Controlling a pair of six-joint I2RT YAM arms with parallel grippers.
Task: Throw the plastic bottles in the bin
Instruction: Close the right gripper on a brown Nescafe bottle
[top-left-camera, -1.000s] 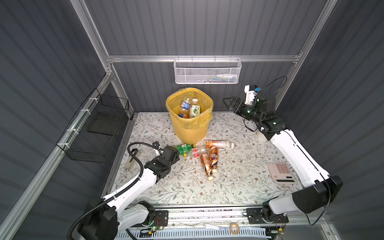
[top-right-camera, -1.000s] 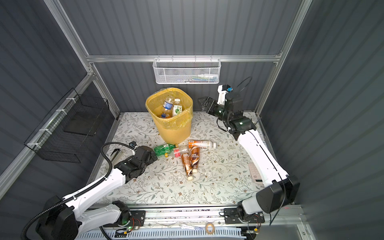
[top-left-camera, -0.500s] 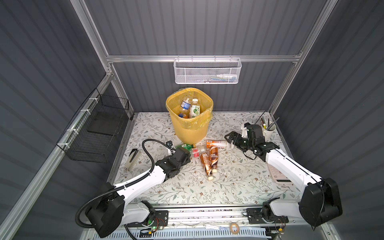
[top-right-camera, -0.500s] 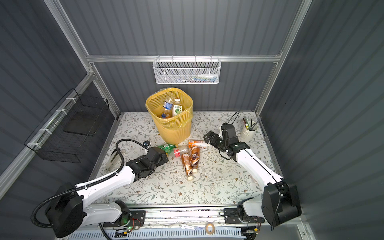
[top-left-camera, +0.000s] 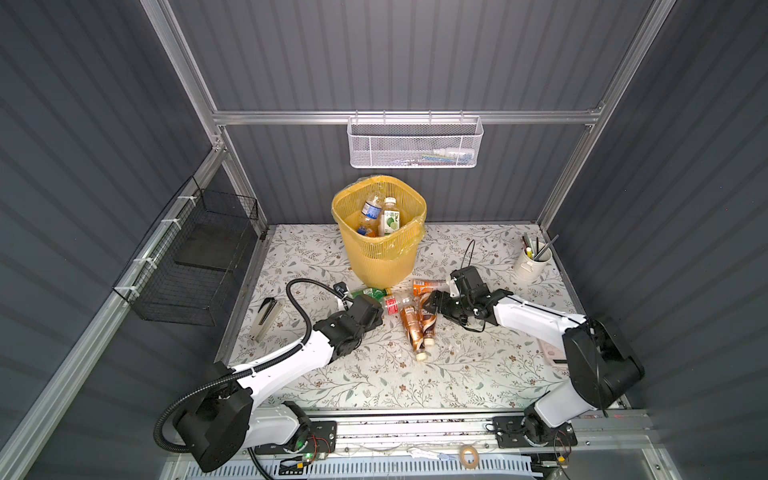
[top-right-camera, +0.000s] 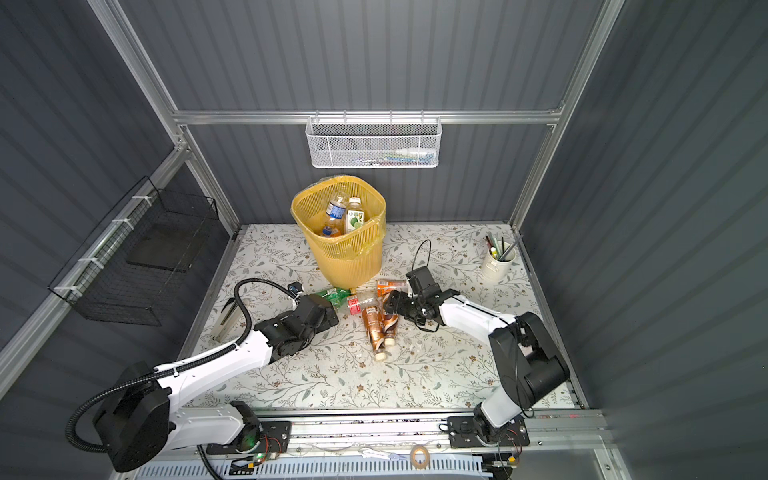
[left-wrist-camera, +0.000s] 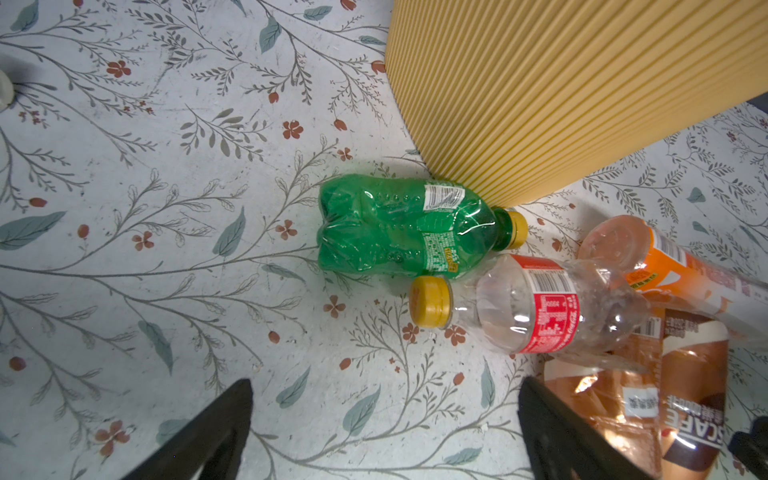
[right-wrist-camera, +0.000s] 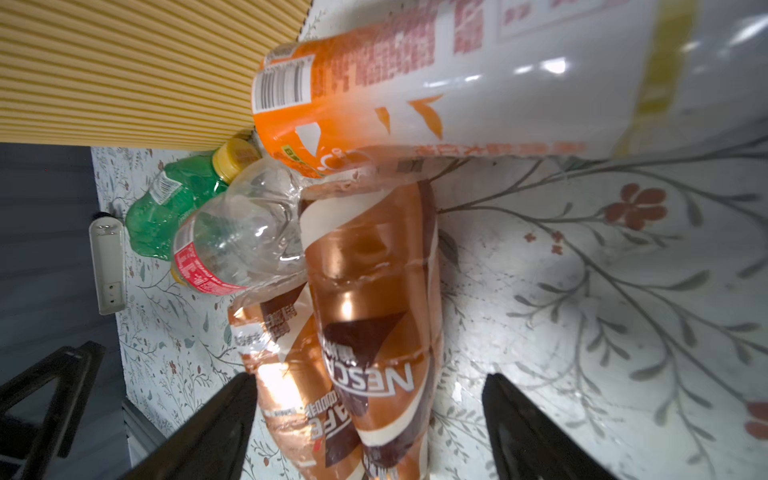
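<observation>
The yellow bin (top-left-camera: 380, 257) stands at the back middle with a few plastic bottles inside (top-left-camera: 390, 220). In front of it lie a green bottle (left-wrist-camera: 399, 226), a clear red-labelled bottle (left-wrist-camera: 536, 307), an orange-labelled bottle (right-wrist-camera: 374, 95) and two brown coffee bottles (right-wrist-camera: 374, 291) side by side. My left gripper (left-wrist-camera: 384, 390) is open over bare table, just short of the green and clear bottles. My right gripper (right-wrist-camera: 370, 380) is open with its jaws either side of the two brown bottles, leaving a gap on one side. In both top views it hovers low at their bases (top-left-camera: 434, 305) (top-right-camera: 390, 307).
A white cup of pens (top-left-camera: 532, 262) stands at the back right. A white mesh basket (top-left-camera: 415, 145) hangs on the back wall and a black wire basket (top-left-camera: 195, 266) on the left wall. A flat grey object (top-left-camera: 266, 318) lies at the table's left edge.
My right arm has come down from the back wall to the brown bottles, and its jaws have narrowed a little. My left arm has moved right toward the green and clear bottles.
</observation>
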